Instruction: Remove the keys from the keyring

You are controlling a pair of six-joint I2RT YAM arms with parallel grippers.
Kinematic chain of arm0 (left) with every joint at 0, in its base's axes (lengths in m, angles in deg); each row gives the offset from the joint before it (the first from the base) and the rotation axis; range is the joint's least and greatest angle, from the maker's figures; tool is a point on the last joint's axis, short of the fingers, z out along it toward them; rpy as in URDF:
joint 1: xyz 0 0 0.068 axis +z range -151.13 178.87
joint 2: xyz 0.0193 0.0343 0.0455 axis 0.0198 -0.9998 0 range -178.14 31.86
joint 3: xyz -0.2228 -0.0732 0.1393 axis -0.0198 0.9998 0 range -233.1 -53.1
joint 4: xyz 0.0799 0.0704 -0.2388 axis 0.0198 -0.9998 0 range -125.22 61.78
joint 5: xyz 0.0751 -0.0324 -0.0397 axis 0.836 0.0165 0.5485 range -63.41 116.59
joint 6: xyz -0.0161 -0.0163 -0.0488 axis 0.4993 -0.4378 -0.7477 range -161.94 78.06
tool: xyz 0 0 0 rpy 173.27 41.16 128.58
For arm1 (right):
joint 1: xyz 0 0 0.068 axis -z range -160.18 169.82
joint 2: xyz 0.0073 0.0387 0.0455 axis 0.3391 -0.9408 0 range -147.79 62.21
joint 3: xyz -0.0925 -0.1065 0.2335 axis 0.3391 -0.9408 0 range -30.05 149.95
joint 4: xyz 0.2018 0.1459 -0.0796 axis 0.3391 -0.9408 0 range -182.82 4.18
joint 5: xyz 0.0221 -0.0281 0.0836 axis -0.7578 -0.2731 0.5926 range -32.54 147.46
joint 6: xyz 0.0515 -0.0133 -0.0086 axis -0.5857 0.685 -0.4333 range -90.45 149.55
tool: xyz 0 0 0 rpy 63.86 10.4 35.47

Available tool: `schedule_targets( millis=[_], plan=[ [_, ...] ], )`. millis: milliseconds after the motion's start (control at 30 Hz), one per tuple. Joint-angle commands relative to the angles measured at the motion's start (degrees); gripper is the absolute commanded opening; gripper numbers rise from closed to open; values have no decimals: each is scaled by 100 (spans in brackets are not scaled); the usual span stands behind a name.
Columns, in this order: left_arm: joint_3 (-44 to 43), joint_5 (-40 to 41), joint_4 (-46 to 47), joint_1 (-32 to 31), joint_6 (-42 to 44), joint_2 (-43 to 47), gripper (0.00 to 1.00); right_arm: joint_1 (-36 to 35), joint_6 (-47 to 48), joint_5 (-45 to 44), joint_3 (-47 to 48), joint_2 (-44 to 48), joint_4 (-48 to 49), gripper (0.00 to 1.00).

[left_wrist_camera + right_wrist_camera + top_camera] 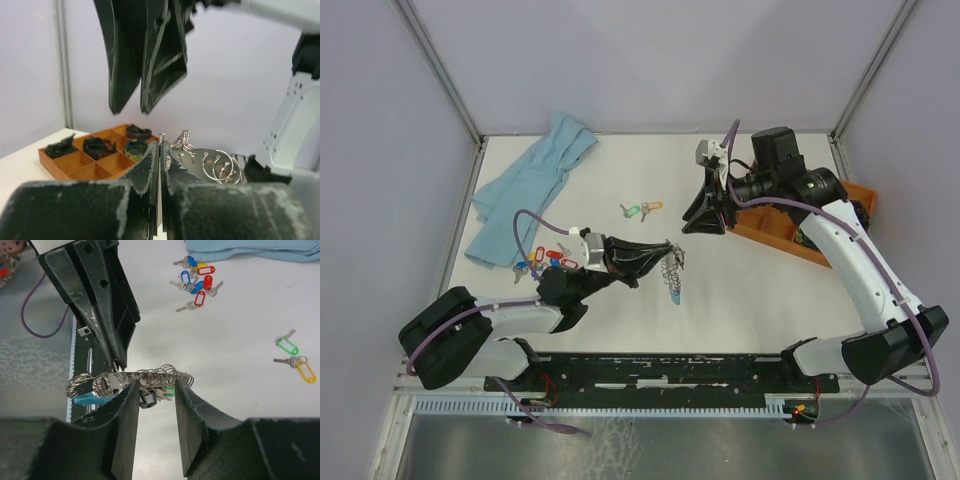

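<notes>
Keyring held up by left pincer; right pincer spread, poised for a key.

The left pincer (655, 252) is pressed together on the keyring (672, 268) and holds it well above the table (770, 310), near centre. The keys (112, 385) hang bunched along its coil. The right pincer (156, 390) is spread and empty, its tips close by the ring; contact cannot be confirmed. Loose tagged keys (641, 210) lie further off, others (545, 258) to the left. Assessment: extraction is under way and many keys are not yet removed. The next move calls for closing on a single key and working it along to the coil's split, with the left grip firm.
</notes>
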Motion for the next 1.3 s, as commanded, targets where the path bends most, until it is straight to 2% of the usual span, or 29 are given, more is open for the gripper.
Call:
schedule_targets(
  millis=[0,167,467,700,967,1067,1267],
  plan=[
    [-158,1065,1265,-36,-442,521,3,125,-1905,1058,-577,286,2757,42],
    [-409,1239,1266,-23,-803,733,3,129,-2620,1104,-666,312,3527,42],
    [-633,1770,1271,-24,-1252,971,3,131,-3568,1569,-443,330,4154,43],
    [-1288,1845,1268,-27,-1308,897,3,131,-5455,1540,-137,109,5803,49],
    [-2116,1627,1265,-27,-1240,682,3,129,-7891,1380,580,-512,7904,49],
    [-2224,1568,1264,-20,-1294,669,3,123,-8150,1360,777,-643,8098,49],
    [-2314,1488,1260,-27,-1428,634,3,-87,-8072,1369,678,-570,8048,49]
  ],
)
